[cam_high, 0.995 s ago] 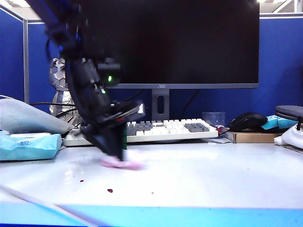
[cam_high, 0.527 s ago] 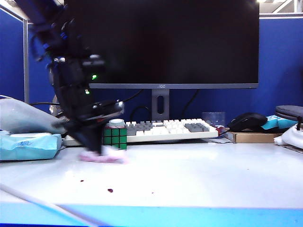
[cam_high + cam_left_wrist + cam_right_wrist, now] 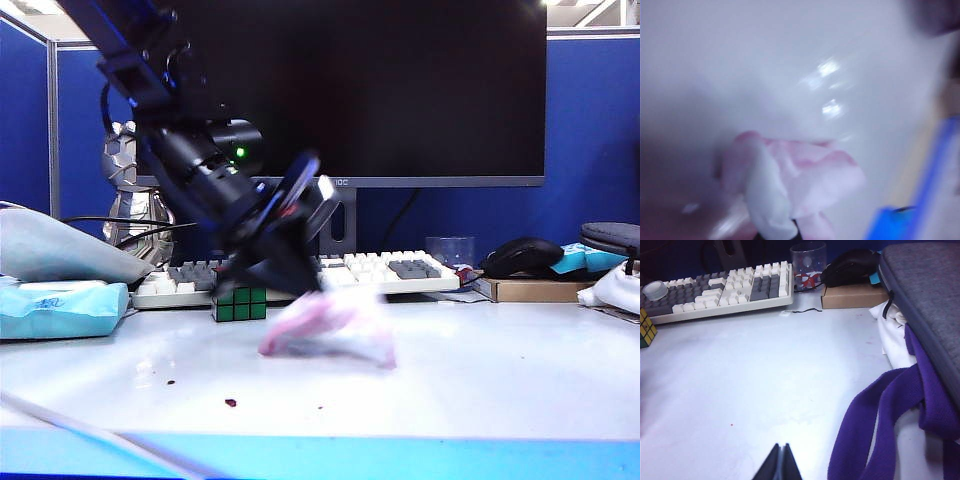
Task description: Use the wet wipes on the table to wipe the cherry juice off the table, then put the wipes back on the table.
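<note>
The left gripper (image 3: 290, 285) is seen in the exterior view in front of the keyboard (image 3: 390, 270), just right of the puzzle cube (image 3: 240, 302), its jaws pinched on the wet wipes (image 3: 330, 330). The wad, white to pale pink and blurred, hangs below the gripper above the table (image 3: 480, 370), in front of the keyboard. In the left wrist view the wet wipes (image 3: 795, 185) are shown crumpled above the glossy surface, held at the near end; the fingers themselves are too blurred to be made out.

Cherry juice (image 3: 231, 403) is seen as small dark red specks on the table well forward of the keyboard, toward the blue front edge, with a fainter smear (image 3: 145, 372) further left.

The right gripper (image 3: 780, 462) is pressed together and holds nothing; in its wrist view it is placed above bare table, well in front of the keyboard (image 3: 720, 290), beside a purple strap (image 3: 880, 405).
</note>
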Action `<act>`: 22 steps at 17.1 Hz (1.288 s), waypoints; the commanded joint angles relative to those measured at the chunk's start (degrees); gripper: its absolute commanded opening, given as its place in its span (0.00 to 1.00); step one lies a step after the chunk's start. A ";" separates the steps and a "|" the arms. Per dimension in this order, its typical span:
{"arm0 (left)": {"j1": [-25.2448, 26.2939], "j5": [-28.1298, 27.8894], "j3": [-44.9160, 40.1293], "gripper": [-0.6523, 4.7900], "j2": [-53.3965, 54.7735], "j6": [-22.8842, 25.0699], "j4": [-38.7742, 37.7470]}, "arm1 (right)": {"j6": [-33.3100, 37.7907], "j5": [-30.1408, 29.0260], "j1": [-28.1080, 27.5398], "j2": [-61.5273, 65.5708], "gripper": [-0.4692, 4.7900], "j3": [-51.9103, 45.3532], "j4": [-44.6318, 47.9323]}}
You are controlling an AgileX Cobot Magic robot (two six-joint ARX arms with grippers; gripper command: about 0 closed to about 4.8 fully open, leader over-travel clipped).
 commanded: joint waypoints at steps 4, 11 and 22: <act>-0.07 -29.33 0.07 0.11 -5.79 6.54 -12.24 | 0.02 -0.09 0.00 -0.02 0.09 -0.04 0.04; -2.73 -24.83 -0.42 0.11 -6.34 6.73 -11.43 | 0.00 -0.09 0.00 -0.02 0.09 -0.04 0.04; -11.56 -29.22 -1.86 0.11 -3.13 7.82 -13.59 | 0.00 -0.09 -0.02 -0.02 0.09 -0.04 0.07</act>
